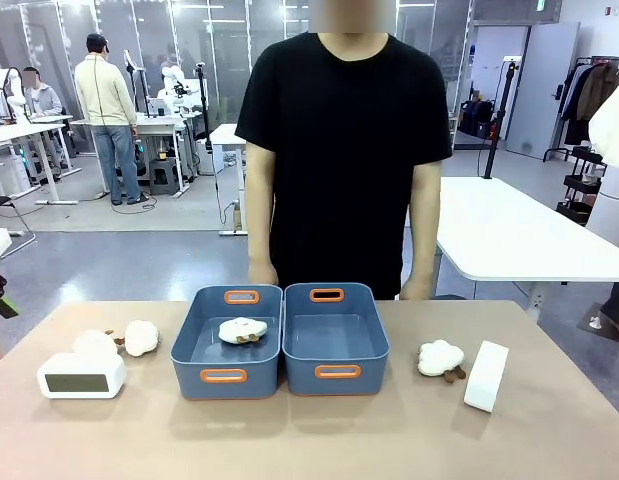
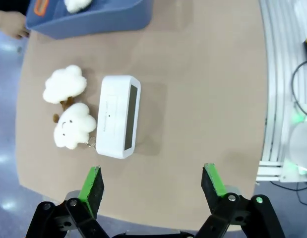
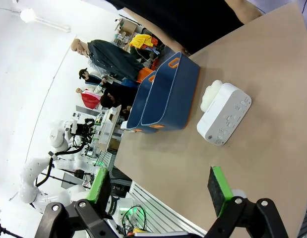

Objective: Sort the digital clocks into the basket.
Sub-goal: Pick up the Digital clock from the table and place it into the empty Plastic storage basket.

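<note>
One white digital clock (image 1: 81,375) lies at the table's left with its grey display facing me; the left wrist view looks down on the same digital clock (image 2: 118,115). My left gripper (image 2: 153,184) hangs open above the table, short of it. The other digital clock (image 1: 486,375) stands on the right, seen from its back as a digital clock (image 3: 224,114) in the right wrist view. My right gripper (image 3: 160,186) is open, well short of it. Two blue baskets with orange handles stand mid-table: the left basket (image 1: 194,345) holds a plush cloud (image 1: 242,330), the right basket (image 1: 369,350) holds nothing.
Two plush clouds (image 1: 141,338) lie behind the left clock, shown as plush clouds (image 2: 69,121) from the wrist. Another plush cloud (image 1: 440,358) sits left of the right clock. A person in a black shirt (image 1: 339,150) stands at the far edge behind the baskets.
</note>
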### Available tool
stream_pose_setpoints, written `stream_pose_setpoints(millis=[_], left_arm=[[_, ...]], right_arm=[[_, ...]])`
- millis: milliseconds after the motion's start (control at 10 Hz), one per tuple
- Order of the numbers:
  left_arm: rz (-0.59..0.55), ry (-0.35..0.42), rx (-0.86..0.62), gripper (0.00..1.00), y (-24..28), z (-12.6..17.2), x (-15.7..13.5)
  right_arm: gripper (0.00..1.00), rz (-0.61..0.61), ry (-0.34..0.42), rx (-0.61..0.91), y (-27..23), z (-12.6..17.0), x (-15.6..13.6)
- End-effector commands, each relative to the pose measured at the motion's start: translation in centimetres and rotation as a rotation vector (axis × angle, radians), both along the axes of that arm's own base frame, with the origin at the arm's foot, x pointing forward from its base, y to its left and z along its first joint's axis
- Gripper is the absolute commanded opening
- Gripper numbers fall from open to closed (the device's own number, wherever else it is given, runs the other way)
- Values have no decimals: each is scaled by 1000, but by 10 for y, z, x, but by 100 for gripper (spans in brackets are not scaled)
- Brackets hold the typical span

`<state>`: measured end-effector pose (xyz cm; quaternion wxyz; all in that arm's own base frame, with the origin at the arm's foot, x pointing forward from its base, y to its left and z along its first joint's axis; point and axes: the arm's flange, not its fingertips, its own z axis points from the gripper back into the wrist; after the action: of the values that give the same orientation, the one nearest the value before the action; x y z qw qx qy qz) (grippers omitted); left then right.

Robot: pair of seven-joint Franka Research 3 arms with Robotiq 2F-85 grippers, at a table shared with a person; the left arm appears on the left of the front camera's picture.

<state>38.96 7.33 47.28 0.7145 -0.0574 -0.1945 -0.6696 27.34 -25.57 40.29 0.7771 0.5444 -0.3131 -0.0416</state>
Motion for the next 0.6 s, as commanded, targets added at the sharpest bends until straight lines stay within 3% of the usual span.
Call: stream_pose_setpoints(millis=[0,200,500], left_arm=[[32,9,137,100,-12,-9,14],[30,-16,195,100,-40,-25,46],[38,27,240,100,-60,-73,76]], right_arm=[[100,2,-7,4,-1,1,-2],[100,2,-7,4,-1,1,-2],[100,2,-7,4,-1,1,-2]])
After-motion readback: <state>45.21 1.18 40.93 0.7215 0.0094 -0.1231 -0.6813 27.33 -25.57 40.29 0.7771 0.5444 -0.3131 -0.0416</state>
